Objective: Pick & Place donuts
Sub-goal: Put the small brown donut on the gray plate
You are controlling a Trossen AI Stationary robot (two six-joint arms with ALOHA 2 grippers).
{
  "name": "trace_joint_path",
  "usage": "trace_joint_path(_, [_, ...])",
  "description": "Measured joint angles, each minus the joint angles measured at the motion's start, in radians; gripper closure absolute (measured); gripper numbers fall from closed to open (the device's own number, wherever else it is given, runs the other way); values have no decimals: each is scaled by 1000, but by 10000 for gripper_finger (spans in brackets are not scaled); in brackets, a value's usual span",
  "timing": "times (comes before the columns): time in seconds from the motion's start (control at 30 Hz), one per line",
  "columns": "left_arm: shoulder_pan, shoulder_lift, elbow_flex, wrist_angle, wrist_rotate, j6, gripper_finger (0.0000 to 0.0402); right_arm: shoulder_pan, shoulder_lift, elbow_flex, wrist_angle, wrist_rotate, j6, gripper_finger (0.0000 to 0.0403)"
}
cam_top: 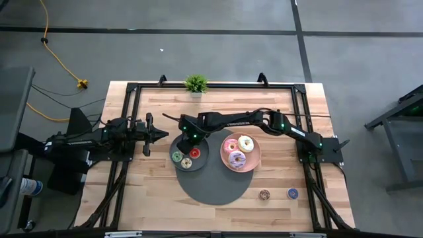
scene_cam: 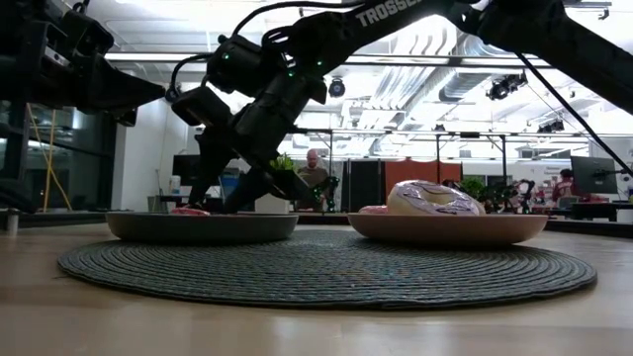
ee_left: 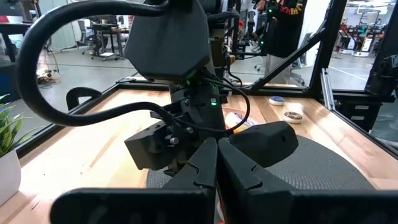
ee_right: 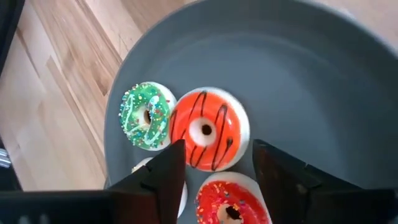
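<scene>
High view: right hand [cam_top: 192, 143] hovering over grey plate [cam_top: 200, 162], left hand [cam_top: 147, 134] waiting closed beside it.
Right wrist view: fingers spread, straddling orange donut [ee_right: 209, 129]; likely light, rigid, slick; gripping across outer rim advised.

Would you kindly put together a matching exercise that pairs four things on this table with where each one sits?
Things:
1. green donut
2. purple donut
3. blue donut
4. plant

Places:
A. on the pink plate
B. in a white pot at the table's edge
C. on the grey plate
D. on the bare wood, beside a brown donut

Pairs: 1-C, 2-A, 3-D, 4-B
</scene>
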Motion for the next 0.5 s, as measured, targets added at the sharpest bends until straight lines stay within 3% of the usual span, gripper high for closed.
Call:
trace_joint_path(0.3, [0,0,0,0,0,0,399,-10,-13,0,-1,2,-50,197])
trace_joint_path(0.5, [0,0,0,0,0,0,399,-8,-49,2,-10,1,-207,196])
